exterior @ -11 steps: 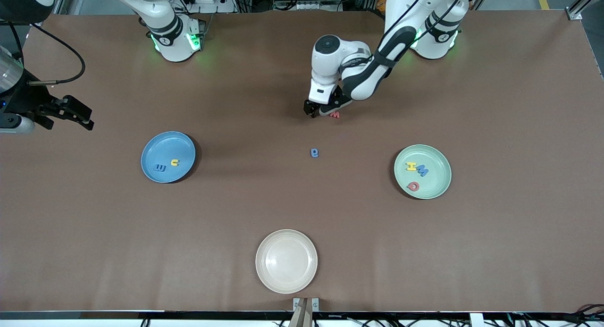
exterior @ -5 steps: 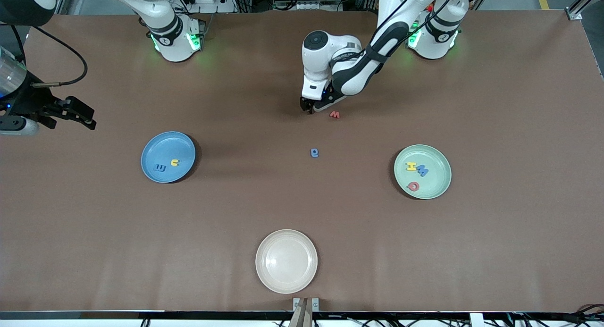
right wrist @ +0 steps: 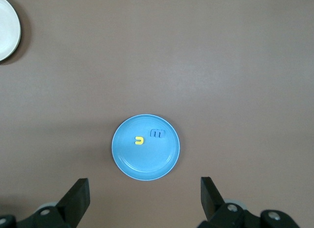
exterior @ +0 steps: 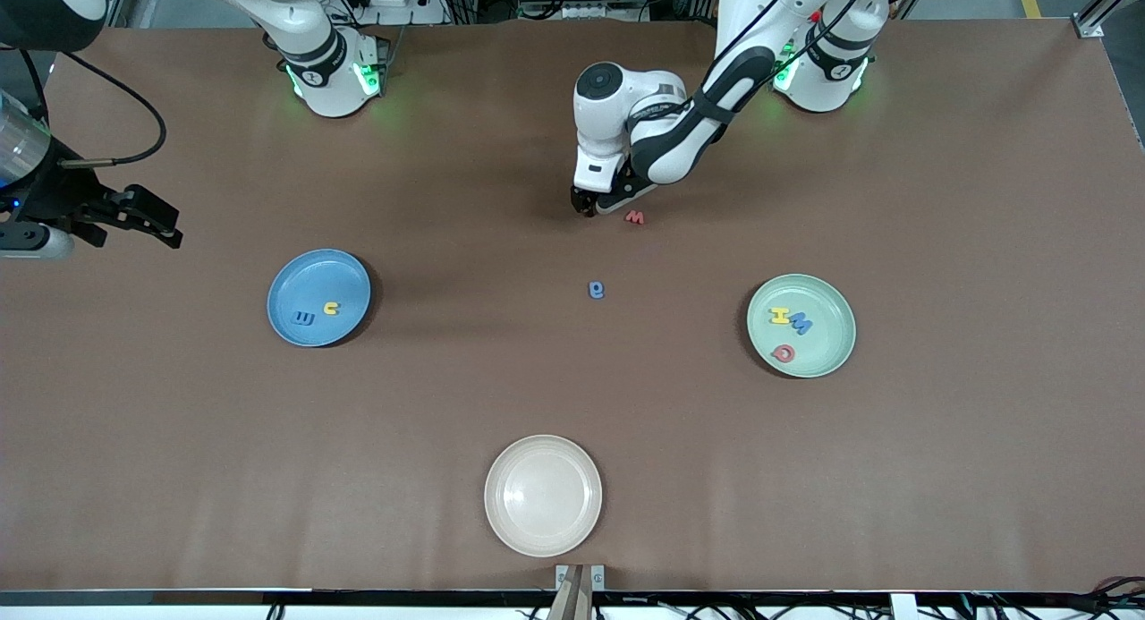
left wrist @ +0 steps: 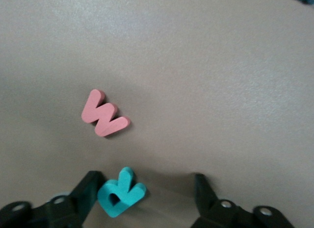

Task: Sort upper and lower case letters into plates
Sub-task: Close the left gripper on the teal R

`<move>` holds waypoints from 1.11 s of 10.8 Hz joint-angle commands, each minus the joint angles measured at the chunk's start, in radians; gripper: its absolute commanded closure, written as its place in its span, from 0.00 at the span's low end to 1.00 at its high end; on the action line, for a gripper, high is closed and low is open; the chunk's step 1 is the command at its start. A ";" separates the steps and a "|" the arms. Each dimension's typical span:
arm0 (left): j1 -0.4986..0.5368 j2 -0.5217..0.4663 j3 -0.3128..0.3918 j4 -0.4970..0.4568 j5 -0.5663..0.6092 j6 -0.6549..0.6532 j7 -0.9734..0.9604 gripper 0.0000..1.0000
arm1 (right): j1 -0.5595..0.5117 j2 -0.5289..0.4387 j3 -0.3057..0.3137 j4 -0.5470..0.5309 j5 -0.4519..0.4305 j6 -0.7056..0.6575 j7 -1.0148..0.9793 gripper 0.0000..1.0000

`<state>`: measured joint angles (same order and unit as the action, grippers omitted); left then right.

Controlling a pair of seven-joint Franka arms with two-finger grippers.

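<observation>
Teal foam sits between the fingers of the left claw [left wrist: 144,196], low on the tabletop [exterior: 939,199]: a small teal letter [left wrist: 120,192] that looks like an R. One finger [left wrist: 87,191] is touching it, the other stands off with a gap, so the claw is apart and nothing is gripped yet. Just past the claw's tips lies the red w [left wrist: 104,113], near the teal piece but not touching it, and farther out toward the middle of the tabletop is the blue a [exterior: 597,289].

The step in hand, as I read it, is picking up the teal letter. Next the fingers need to come together squarely on it (it lies tilted, so it could twist) without nudging the red w, then carry it to the mint plate [exterior: 832,356], where the capitals lie.

Over toward its own end of the tabletop, the right claw [right wrist: 144,201] waits high above the blue plate [right wrist: 162,166], fingers wide apart and empty; that plate holds a yellow u [right wrist: 139,140] and a blue letter [right wrist: 158,134].
</observation>
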<state>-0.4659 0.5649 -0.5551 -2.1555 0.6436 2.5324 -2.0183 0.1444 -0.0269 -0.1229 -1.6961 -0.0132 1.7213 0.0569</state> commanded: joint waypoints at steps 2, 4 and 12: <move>0.006 -0.002 0.000 -0.004 -0.015 -0.015 -0.011 0.54 | -0.006 0.019 0.009 0.036 0.016 -0.015 -0.003 0.00; 0.006 -0.002 0.000 -0.003 -0.015 -0.015 -0.011 0.55 | -0.008 0.019 0.008 0.036 0.016 -0.015 -0.006 0.00; 0.018 -0.002 0.001 0.029 -0.016 -0.017 -0.002 0.73 | -0.009 0.022 0.009 0.045 0.018 -0.017 0.001 0.00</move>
<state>-0.4512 0.5519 -0.5525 -2.1436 0.6398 2.5257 -2.0184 0.1452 -0.0197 -0.1201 -1.6853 -0.0127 1.7211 0.0570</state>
